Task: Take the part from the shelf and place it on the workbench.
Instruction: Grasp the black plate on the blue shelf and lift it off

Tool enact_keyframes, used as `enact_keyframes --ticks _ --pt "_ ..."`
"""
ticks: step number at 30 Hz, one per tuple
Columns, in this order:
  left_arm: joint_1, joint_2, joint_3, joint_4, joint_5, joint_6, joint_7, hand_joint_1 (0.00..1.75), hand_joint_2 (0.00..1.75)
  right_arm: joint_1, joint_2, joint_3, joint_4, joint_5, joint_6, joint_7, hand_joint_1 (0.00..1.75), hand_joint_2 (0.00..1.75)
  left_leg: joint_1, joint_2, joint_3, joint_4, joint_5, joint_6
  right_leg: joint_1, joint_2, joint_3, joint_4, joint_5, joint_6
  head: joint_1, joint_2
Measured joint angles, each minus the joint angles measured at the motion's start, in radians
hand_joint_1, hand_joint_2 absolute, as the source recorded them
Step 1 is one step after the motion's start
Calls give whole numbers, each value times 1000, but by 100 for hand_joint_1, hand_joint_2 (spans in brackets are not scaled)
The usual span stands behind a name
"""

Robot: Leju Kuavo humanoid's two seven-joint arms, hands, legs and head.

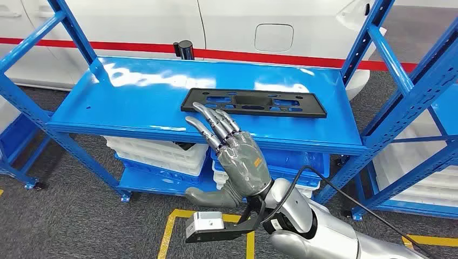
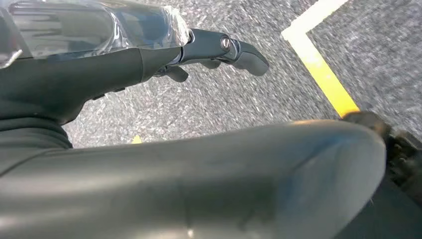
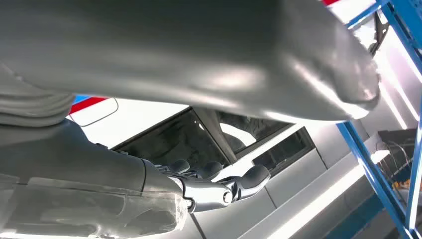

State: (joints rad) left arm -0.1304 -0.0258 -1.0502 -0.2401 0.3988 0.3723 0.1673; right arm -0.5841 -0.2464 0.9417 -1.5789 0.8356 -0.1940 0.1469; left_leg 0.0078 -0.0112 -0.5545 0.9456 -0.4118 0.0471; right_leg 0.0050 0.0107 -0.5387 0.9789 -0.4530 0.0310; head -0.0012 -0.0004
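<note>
Silver arm sections rise from the lower right of the head view and end in the right hand (image 1: 237,156), which is raised in front of the shelf (image 1: 135,102). Its fingers (image 1: 216,121) are extended and apart, and nothing is held. The fingertips reach over the shelf's front edge, just short of the part (image 1: 254,102); whether they touch it cannot be told. The part is a flat black plate with cut-outs, lying flat on the blue shelf deck, right of centre and just beyond the hand. White bins (image 1: 156,154) sit on the lower level under the deck. Behind the shelf stands a white car body (image 1: 162,24) with a red stripe. In the left wrist view, the left hand (image 2: 149,55) hangs over grey carpet (image 2: 224,94) beside a yellow line (image 2: 321,69), fingers slightly curled, holding nothing.
</note>
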Motion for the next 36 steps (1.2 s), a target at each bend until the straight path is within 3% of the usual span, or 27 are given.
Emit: enact_keyframes --ticks 2,5,6,7,8,10,11,13,17,19,21,23,24,26,27,28,30,33,34,36 --pt "-1 1 0 1 0 0 0 0 0 0 0 0 0 0 0 0 0 0 1 1 7 -1 -2 4 -3 -1 -25 53 -26 5 1 0" --pt "-2 2 0 1 1 0 0 0 0 3 0 0 0 -1 0 0 0 0 3 1 18 -2 -9 11 -9 -1 -133 245 -110 17 4 0" --pt "-1 2 0 1 1 0 0 0 0 6 -1 0 0 -1 1 0 0 0 4 1 20 -2 -12 11 -12 -1 -165 289 -122 20 4 0" --pt "0 2 0 1 2 0 0 0 0 7 -1 0 0 -1 1 0 0 0 5 1 24 -2 -17 10 -15 -1 -179 297 -114 23 4 0" --pt "1 2 0 1 2 0 0 0 0 9 -1 0 0 -1 1 0 0 0 8 0 31 -1 -22 6 -19 -1 -175 268 -88 26 4 0" --pt "2 2 0 1 2 0 0 0 0 10 -1 0 0 -1 1 0 0 0 13 -3 47 -1 -36 -5 -28 -2 -121 127 0 33 4 0" --pt "1 2 0 2 2 0 0 0 0 10 -1 0 0 -1 1 0 0 0 15 -4 54 -1 -42 -11 -30 -1 -93 61 28 36 4 0" --pt "0 2 0 2 2 0 0 0 0 11 -2 0 1 -2 2 0 0 0 15 -4 59 -3 -51 -26 -28 -2 -68 -4 42 26 4 0" --pt "0 2 0 2 2 0 0 0 0 11 -2 -1 0 -2 2 0 0 0 18 -1 60 19 -63 -46 -23 -2 -56 -6 36 -11 4 0" --pt "-3 2 0 2 2 0 0 0 0 10 -1 -1 0 -2 2 0 0 0 20 3 11 113 -100 -48 -22 -3 -43 -8 30 -24 2 0" --pt "-2 2 0 2 2 0 0 0 0 11 -1 -1 0 -2 2 0 0 0 18 4 -79 259 -150 -48 -16 -3 -34 -8 20 -32 0 0" --pt "2 2 0 2 2 0 0 0 0 12 -1 0 0 -2 2 0 0 0 14 4 -136 321 -155 -45 -8 1 -22 -8 10 -36 0 0" --pt "3 2 0 2 2 0 0 0 0 13 -1 0 0 -2 2 0 0 0 11 3 -135 291 -127 -40 -5 2 -13 -8 4 -37 0 0" --pt "3 2 0 2 2 0 0 0 0 12 -1 0 0 -2 2 0 0 0 1 4 -91 152 -35 -24 0 4 7 -8 -9 -36 -1 0" --pt "2 3 0 2 2 0 0 0 0 12 -1 0 0 -2 3 0 0 0 -6 4 -69 84 -6 -15 2 5 16 -9 -16 -34 0 0" --pt "1 3 0 2 2 0 0 0 0 12 -1 0 0 -3 3 0 0 0 -13 4 -55 42 3 -8 1 6 21 -11 -21 -30 -1 0" --pt "1 3 0 2 2 0 0 0 0 12 -1 0 0 -5 3 0 0 0 -22 4 -46 16 -7 1 -1 6 25 -12 -23 -18 -1 0" --pt "3 4 0 3 3 0 0 0 0 11 -1 -1 0 -8 3 0 0 0 -16 3 -11 -3 18 13 -2 5 29 17 -28 1 -1 0" --pt "1 4 0 3 3 0 0 0 0 9 -1 -1 0 -8 3 -1 0 0 -13 4 -1 -5 19 15 -3 4 14 52 -50 6 -1 0" --pt "-3 4 0 3 3 0 0 0 0 10 -1 -1 0 -8 3 -1 0 0 -11 5 8 -6 13 20 -4 3 -55 174 -107 14 0 0"
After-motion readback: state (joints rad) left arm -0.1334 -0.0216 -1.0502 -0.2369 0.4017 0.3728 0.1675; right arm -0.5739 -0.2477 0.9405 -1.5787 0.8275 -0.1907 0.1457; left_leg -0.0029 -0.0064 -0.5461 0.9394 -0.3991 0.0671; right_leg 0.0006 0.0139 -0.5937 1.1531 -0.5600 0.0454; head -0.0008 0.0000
